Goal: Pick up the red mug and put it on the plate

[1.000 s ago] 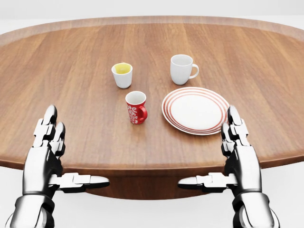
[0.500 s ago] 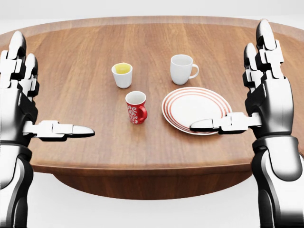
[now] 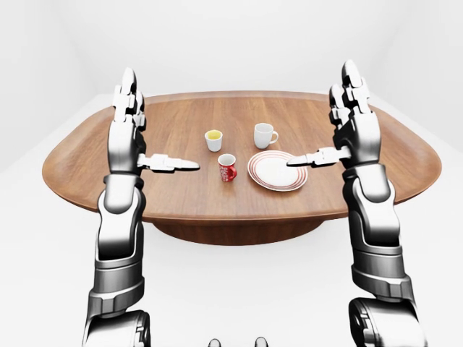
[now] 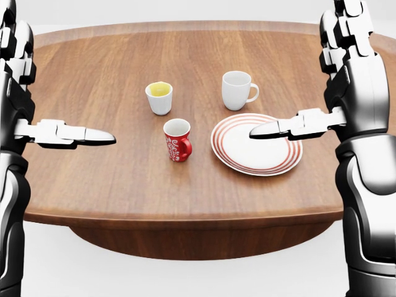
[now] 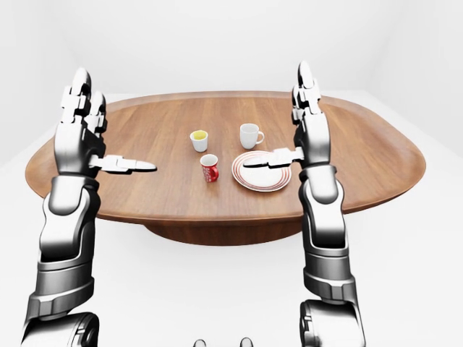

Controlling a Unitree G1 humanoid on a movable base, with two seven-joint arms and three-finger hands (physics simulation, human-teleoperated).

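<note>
Near the table's [image 4: 124, 185] middle, the red mug [image 4: 177, 140] is standing upright just left of the plate [image 4: 256, 143], apart from it. Left hand [image 3: 129, 130] and right hand [image 3: 352, 126] are hovering raised, fingers spread, grasping nothing, probably readying a reach, since neither is touching the mug.

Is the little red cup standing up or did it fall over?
Standing up. The red mug sits on its base on the table, its open rim facing up and its handle at the side.
</note>
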